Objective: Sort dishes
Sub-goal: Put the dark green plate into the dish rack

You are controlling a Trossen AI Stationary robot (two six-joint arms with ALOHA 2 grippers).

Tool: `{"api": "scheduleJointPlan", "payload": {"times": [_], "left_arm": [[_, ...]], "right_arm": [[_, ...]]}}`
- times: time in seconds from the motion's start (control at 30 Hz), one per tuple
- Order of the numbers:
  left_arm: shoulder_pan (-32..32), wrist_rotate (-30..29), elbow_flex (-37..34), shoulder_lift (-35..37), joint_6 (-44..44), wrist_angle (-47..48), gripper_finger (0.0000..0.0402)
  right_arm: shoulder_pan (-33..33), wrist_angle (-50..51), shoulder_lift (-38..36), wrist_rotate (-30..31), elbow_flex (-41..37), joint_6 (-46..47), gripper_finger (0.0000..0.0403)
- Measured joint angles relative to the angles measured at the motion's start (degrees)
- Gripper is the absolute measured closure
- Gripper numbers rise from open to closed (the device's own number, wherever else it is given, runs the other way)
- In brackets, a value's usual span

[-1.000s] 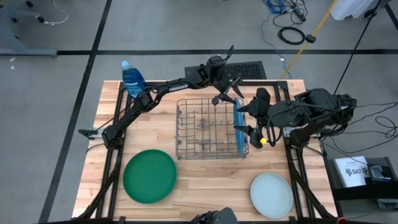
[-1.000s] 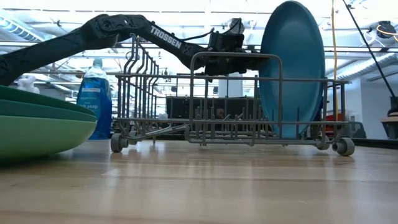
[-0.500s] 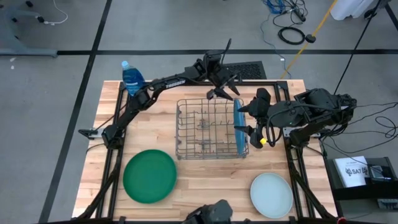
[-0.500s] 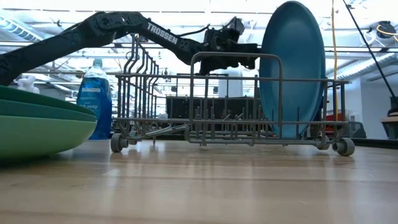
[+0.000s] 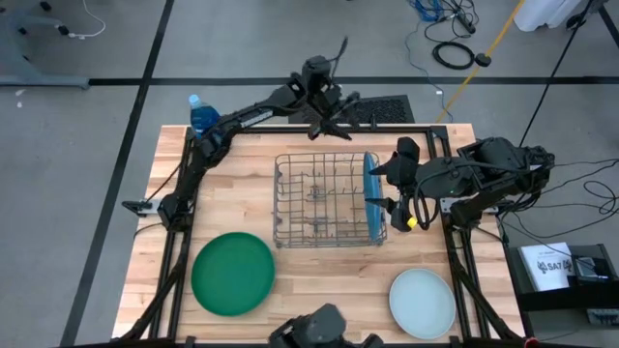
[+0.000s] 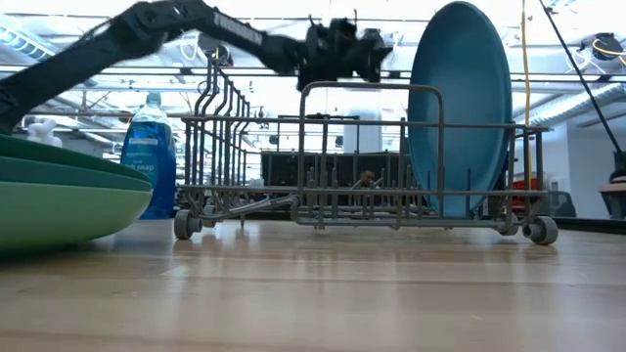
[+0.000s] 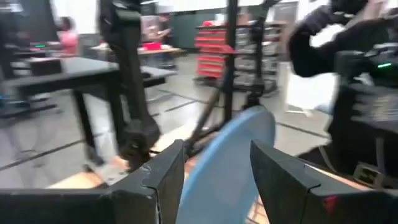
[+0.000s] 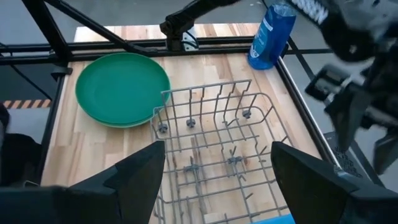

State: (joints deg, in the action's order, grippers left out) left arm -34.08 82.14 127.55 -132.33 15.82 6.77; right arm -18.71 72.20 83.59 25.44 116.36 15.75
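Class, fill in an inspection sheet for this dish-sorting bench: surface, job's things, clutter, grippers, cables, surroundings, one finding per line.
Surface: wooden table, bare between the items.
Job's things: blue plate stands on edge at the right end of the wire rack; stack of green plates lies flat near the front left; pale plate lies flat at the front right.
Clutter: blue bottle at the back left corner.
Grippers: left gripper raised behind the rack, fingers open, empty; right gripper beside the blue plate, fingers open.
Cables: loose cables on the floor behind the table.
Surroundings: grey floor, shelving beyond; a person far off in the left wrist view.
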Motion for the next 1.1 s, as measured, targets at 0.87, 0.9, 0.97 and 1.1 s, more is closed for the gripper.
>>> {"api": "scheduleJointPlan", "payload": {"times": [0.87,0.9,0.97,1.1], "left_arm": [[19.75,-89.5,-7.8,45.54,-5.86,81.87,0.0281],[20.61,-89.48,-11.41,46.94,-8.11,81.56,0.0281],[22.59,-89.26,-17.73,48.77,-9.53,82.8,0.0281],[23.59,-91.02,-34.22,51.41,-15.04,82.31,0.0281]], "right_arm": [[0.12,-1.4,0.0,6.12,0.0,-5.33,0.0117],[0.12,-1.34,0.0,6.09,0.0,-5.6,0.0117],[0.12,-1.36,-0.02,6.05,0.0,-5.75,0.0117],[-0.2,-0.62,0.02,5.75,0.0,-5.75,0.0117]]}}
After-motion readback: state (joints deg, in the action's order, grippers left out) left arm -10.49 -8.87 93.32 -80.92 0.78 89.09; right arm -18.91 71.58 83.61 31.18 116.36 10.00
